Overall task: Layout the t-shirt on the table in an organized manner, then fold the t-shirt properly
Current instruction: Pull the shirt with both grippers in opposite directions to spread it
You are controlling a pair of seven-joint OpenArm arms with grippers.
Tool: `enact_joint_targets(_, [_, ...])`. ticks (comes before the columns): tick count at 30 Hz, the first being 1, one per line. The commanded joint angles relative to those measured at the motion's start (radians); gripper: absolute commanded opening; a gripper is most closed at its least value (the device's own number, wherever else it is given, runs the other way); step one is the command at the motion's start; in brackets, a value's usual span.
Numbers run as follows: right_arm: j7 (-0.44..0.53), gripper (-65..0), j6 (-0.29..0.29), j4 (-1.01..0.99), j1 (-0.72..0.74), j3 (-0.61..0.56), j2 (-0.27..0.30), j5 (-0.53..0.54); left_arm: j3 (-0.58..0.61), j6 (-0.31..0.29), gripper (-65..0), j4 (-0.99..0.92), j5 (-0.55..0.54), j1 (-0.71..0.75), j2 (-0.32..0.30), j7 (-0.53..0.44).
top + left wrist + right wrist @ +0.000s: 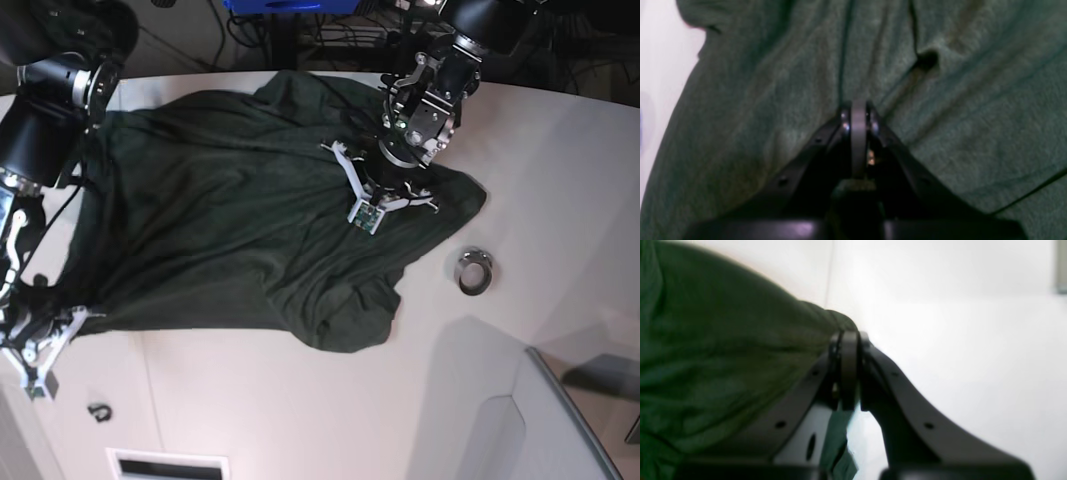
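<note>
The plain dark green short-sleeved cloth t-shirt (230, 230) lies spread but rumpled across the far half of the large white smooth desk (300, 410), its cloth creased in long ridges and its near hem bunched into a rounded lump between the two hands. Its far edge runs close along the curved rim of the desk; its near edge is uneven, sagging lowest at the lump.

The left hand (385, 195) sits on top of the shirt's end on that side, fingers pressed together against the cloth; the left wrist view shows the left hand (858, 110) clenched with green fabric filling the frame around it, though whether a fold is actually pinched there cannot be told. A thin strip of white desk shows beyond the cloth's edge in that view.

The right hand (45, 340) is at the shirt's opposite corner, near the desk's rim. In its wrist view the right hand (848, 340) is clenched on the hem of the t-shirt (716, 366), which drapes away to one side, with bare desk (957, 356) open on the other.

A small metal ring (474, 271) rests on the desk just past the shirt's edge, outward from the left hand. Nearer the camera the desk is bare, wide and white.
</note>
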Motion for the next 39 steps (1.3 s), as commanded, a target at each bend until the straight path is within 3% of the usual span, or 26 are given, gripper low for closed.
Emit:
enact_joint_targets(1, [0.034,-64.5,-0.009,0.014,0.056,-0.003,0.017,0.013,-0.001,0.002,-65.0,0.025,0.001,-0.005,-0.005,0.019])
enact_joint_targets(4, [0.149,-64.5,-0.014,-0.038,0.098,-0.003,0.023,0.013,-0.001,0.002,-65.0,0.094,0.001,0.003,-0.003,0.022])
enact_joint_targets(8, [0.419,-64.5,-0.011,-0.233,0.098,-0.006,0.019,0.013,-0.001,0.002,-65.0,0.172,0.001,0.018,-0.005,0.041])
enact_joint_targets(12, [0.691,-64.2,-0.019,-0.546,0.142,-0.122,0.054,0.013,-0.001,0.002,-65.0,0.198,0.001,0.017,-0.005,0.116])
enact_joint_targets(15, [0.751,-63.6,-0.114,-0.708,0.202,-0.176,0.074,0.013,-0.001,0.002,-65.0,0.198,0.001,0.017,-0.005,0.122])
enact_joint_targets(17, [0.749,-58.1,-0.175,-0.720,0.217,-0.174,0.096,0.014,-0.001,0.002,-65.0,0.198,0.001,0.020,-0.005,0.122])
enact_joint_targets(19, [0.712,-47.7,-0.200,-0.681,0.221,-0.174,0.106,0.018,-0.001,0.002,-65.0,0.198,0.001,0.023,-0.005,0.122])
enact_joint_targets(22, [0.533,-28.2,-0.206,-0.481,0.194,-0.131,0.132,0.019,0.004,0.002,-65.0,0.198,0.002,0.023,-0.005,0.122])
enact_joint_targets(24, [0.396,-22.5,-0.201,-0.280,0.136,-0.021,0.126,0.019,0.008,0.002,-65.0,0.198,0.002,0.023,-0.005,0.122])
enact_joint_targets(27, [0.192,-22.2,-0.200,-0.007,0.024,0.114,0.076,0.019,0.011,0.002,-65.0,0.198,0.002,0.021,-0.003,0.122])
enact_joint_targets(30, [0.047,-22.4,-0.198,0.096,-0.097,0.155,0.056,0.021,0.028,0.002,-65.0,0.193,0.002,0.015,0.000,0.122])
enact_joint_targets(33, [0.083,-22.4,-0.192,0.107,-0.215,0.159,0.002,0.022,0.073,0.002,-65.0,0.181,0.002,0.001,0.000,0.122])
enact_joint_targets(37, [0.172,-23.1,-0.111,0.094,-0.313,0.148,-0.041,0.074,0.096,0.002,-65.0,0.143,0.002,-0.006,-0.002,0.122])
enact_joint_targets(39, [0.197,-27.3,-0.106,0.041,-0.312,0.148,-0.050,0.070,0.091,0.002,-65.0,0.141,0.002,0.003,-0.005,0.122])
